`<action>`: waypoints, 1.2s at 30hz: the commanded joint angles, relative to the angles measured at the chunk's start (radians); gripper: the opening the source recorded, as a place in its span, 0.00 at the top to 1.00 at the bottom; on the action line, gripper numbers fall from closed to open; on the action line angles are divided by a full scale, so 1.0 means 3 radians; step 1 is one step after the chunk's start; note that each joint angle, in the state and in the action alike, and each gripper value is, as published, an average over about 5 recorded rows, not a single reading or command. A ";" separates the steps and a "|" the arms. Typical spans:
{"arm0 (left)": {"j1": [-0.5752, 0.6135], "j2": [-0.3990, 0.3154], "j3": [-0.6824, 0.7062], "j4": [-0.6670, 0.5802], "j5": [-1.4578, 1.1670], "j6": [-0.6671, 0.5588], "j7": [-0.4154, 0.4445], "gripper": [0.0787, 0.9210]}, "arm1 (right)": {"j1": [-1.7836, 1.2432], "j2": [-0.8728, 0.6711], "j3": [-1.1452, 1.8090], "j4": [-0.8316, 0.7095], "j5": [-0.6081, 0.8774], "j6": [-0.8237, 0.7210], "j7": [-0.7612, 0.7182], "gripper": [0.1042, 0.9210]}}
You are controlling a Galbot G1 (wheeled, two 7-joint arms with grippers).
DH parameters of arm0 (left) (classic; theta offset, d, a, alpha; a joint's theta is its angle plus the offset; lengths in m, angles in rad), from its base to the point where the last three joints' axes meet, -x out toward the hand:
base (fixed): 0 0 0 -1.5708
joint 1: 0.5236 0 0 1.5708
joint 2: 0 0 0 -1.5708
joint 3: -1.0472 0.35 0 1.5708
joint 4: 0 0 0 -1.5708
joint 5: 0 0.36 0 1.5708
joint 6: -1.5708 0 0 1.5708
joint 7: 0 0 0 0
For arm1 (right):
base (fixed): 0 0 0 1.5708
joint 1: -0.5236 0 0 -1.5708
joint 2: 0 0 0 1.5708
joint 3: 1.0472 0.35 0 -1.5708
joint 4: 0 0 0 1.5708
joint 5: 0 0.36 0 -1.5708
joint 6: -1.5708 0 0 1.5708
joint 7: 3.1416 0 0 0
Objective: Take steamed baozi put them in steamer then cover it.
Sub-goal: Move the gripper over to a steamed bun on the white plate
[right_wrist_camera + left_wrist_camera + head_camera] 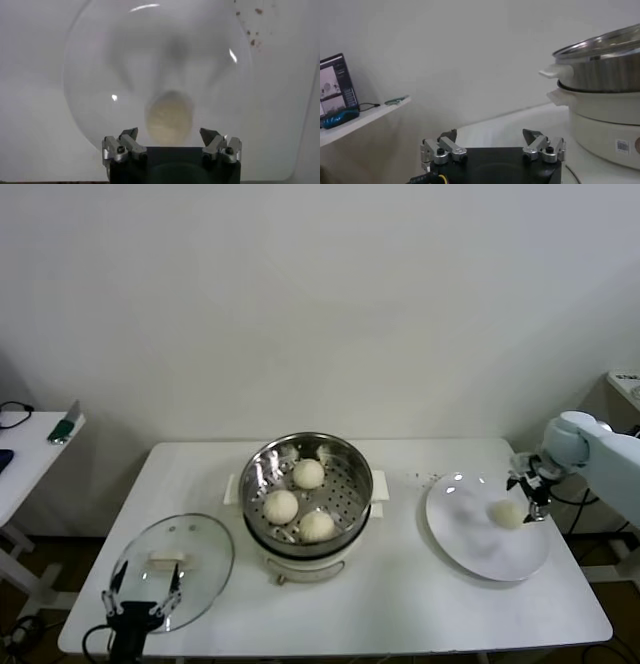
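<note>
Three cream-white baozi [308, 474] [281, 506] [316, 526] lie in the shiny steel steamer [348, 458] on its white pot base at the table's middle. A fourth baozi [506, 514] lies on the white plate [480, 554] at the right. My right gripper [530, 489] is open just above and beside that bun; in the right wrist view the baozi [169, 117] sits on the plate [100, 70] between and beyond the spread fingers [170, 134], not gripped. My left gripper [140, 589] is open and empty at the front left, by the glass lid [190, 544].
The steamer's side and white base [600, 120] show in the left wrist view, beyond the left gripper [492, 137]. A side table [30, 434] with small items stands at the far left. Dark crumbs [252, 30] lie on the table beside the plate.
</note>
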 commanded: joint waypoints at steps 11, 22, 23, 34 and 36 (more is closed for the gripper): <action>0.0046 -0.0006 -0.0038 0.0049 -0.0023 -0.0040 -0.0007 0.12 | -0.0451 0.0497 0.0553 -0.0698 -0.0309 0.0048 0.0026 0.12; 0.0066 -0.0028 -0.0040 0.0052 -0.0028 -0.0060 -0.0009 0.12 | -0.0436 0.0553 0.0589 -0.0805 -0.0400 0.0132 0.0007 0.12; 0.0069 -0.0027 -0.0042 0.0052 -0.0030 -0.0062 -0.0009 0.12 | -0.0431 0.0555 0.0591 -0.0812 -0.0406 0.0142 0.0000 0.12; 0.0105 -0.0037 -0.0053 0.0031 -0.0041 -0.0083 -0.0008 0.12 | -0.0383 0.0541 0.0572 -0.0815 -0.0224 0.0080 -0.0043 0.26; 0.0110 -0.0039 -0.0051 0.0023 -0.0041 -0.0082 -0.0006 0.12 | -0.0351 0.0526 0.0548 -0.0790 -0.0126 0.0040 -0.0040 0.28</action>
